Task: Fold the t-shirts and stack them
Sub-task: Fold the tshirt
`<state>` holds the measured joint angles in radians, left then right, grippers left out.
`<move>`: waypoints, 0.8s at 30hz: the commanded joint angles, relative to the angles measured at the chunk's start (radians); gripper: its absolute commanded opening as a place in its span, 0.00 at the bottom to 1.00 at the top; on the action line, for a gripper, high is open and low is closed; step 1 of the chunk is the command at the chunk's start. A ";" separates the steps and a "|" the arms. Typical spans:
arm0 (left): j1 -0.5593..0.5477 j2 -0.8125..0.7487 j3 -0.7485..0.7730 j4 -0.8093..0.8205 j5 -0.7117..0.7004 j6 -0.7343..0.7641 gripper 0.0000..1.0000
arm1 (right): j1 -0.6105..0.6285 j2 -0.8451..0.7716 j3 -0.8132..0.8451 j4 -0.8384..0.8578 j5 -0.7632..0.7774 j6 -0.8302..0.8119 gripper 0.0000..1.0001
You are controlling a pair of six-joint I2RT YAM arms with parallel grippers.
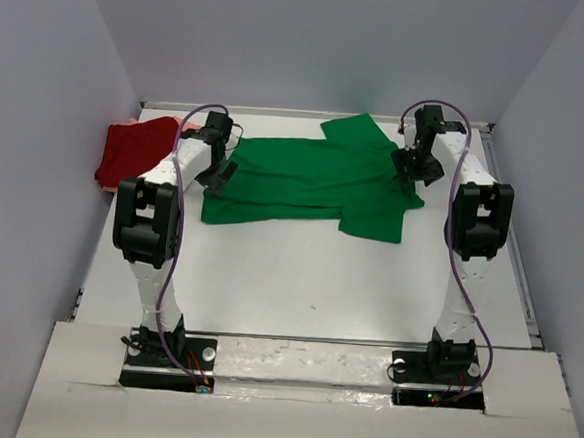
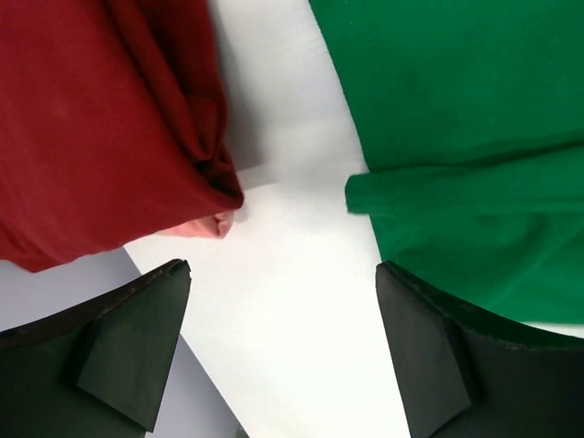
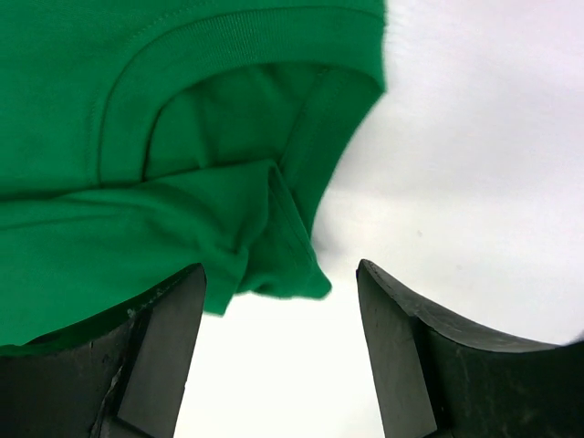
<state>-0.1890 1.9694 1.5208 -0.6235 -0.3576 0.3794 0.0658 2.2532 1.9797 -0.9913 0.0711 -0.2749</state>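
Observation:
The green t-shirt [image 1: 310, 180] lies spread across the back of the table, partly folded lengthwise. A dark red t-shirt [image 1: 131, 150] sits folded at the back left, with a pale pink edge [image 2: 205, 225] showing beneath it. My left gripper [image 1: 220, 177] hovers open at the green shirt's left edge; in the left wrist view [image 2: 283, 274] bare table shows between its fingers, red cloth [image 2: 100, 128] to one side, green cloth [image 2: 474, 155] to the other. My right gripper [image 1: 413, 172] stands open at the shirt's right end; the collar [image 3: 228, 91] and a loose fold [image 3: 283, 265] lie just ahead of the gripper [image 3: 281, 278].
White table [image 1: 308, 280] with a raised rim at the back and right [image 1: 523, 285]. Grey walls close in on both sides. The red pile lies against the left wall. Both arm bases [image 1: 167, 356] stand at the near edge.

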 commanded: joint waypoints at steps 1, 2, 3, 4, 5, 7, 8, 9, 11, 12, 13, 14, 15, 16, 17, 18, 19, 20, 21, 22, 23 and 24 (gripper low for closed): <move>-0.003 -0.182 0.044 -0.054 0.052 -0.001 0.97 | -0.004 -0.147 0.039 -0.009 0.010 -0.012 0.73; -0.001 -0.191 0.047 -0.094 0.098 0.010 0.98 | -0.004 -0.161 0.027 -0.009 0.010 -0.012 0.73; -0.001 -0.205 0.050 -0.113 0.174 0.012 0.98 | -0.004 -0.185 0.021 -0.009 0.010 -0.012 0.73; 0.000 -0.207 0.050 -0.133 0.199 0.010 0.98 | -0.004 -0.196 0.012 -0.009 0.010 -0.010 0.73; 0.000 -0.208 0.049 -0.149 0.216 0.006 0.98 | -0.004 -0.208 0.002 -0.009 0.012 -0.012 0.73; 0.006 -0.217 0.029 -0.182 0.274 0.000 0.98 | -0.004 -0.228 -0.031 -0.007 0.010 -0.010 0.73; 0.013 -0.222 0.019 -0.189 0.295 0.003 0.98 | -0.004 -0.250 -0.047 -0.006 0.004 -0.012 0.73; 0.019 -0.233 -0.003 -0.203 0.352 0.019 0.98 | -0.004 -0.259 -0.077 -0.003 0.004 -0.014 0.73; 0.025 -0.234 -0.039 -0.235 0.430 0.042 0.98 | -0.004 -0.296 -0.113 0.003 -0.001 -0.018 0.72; 0.028 -0.236 -0.047 -0.246 0.456 0.055 0.98 | -0.004 -0.305 -0.133 0.003 -0.011 -0.023 0.71; 0.029 -0.236 -0.059 -0.252 0.488 0.071 0.98 | -0.004 -0.316 -0.171 0.000 -0.034 -0.029 0.65; 0.039 -0.241 -0.079 -0.242 0.496 0.072 0.98 | -0.004 -0.331 -0.188 -0.016 -0.048 -0.032 0.60; 0.042 -0.245 -0.086 -0.236 0.503 0.072 0.98 | -0.004 -0.339 -0.208 -0.024 -0.060 -0.036 0.56; 0.048 -0.256 -0.093 -0.229 0.511 0.067 0.98 | -0.004 -0.349 -0.252 -0.027 -0.063 -0.043 0.54; 0.059 -0.259 -0.096 -0.222 0.522 0.069 0.99 | -0.004 -0.375 -0.278 -0.029 -0.067 -0.046 0.54; 0.063 -0.265 -0.105 -0.219 0.531 0.067 0.98 | -0.004 -0.391 -0.304 -0.030 -0.095 -0.050 0.54; 0.066 -0.276 -0.108 -0.213 0.534 0.058 0.98 | -0.004 -0.405 -0.355 -0.029 -0.108 -0.056 0.55; 0.069 -0.280 -0.114 -0.202 0.533 0.055 0.98 | -0.004 -0.428 -0.378 -0.033 -0.116 -0.060 0.55; 0.072 -0.291 -0.122 -0.197 0.523 0.050 0.98 | -0.004 -0.434 -0.393 -0.043 -0.131 -0.069 0.55; 0.072 -0.297 -0.128 -0.193 0.517 0.049 0.98 | -0.004 -0.440 -0.407 -0.052 -0.143 -0.081 0.55; 0.072 -0.303 -0.131 -0.185 0.513 0.046 0.98 | -0.004 -0.448 -0.441 -0.058 -0.161 -0.090 0.55; 0.074 -0.311 -0.134 -0.179 0.510 0.044 0.98 | -0.004 -0.452 -0.455 -0.063 -0.177 -0.105 0.55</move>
<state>-0.1219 1.7496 1.4040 -0.8040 0.1307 0.4168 0.0658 1.8805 1.5612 -1.0229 -0.0299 -0.3302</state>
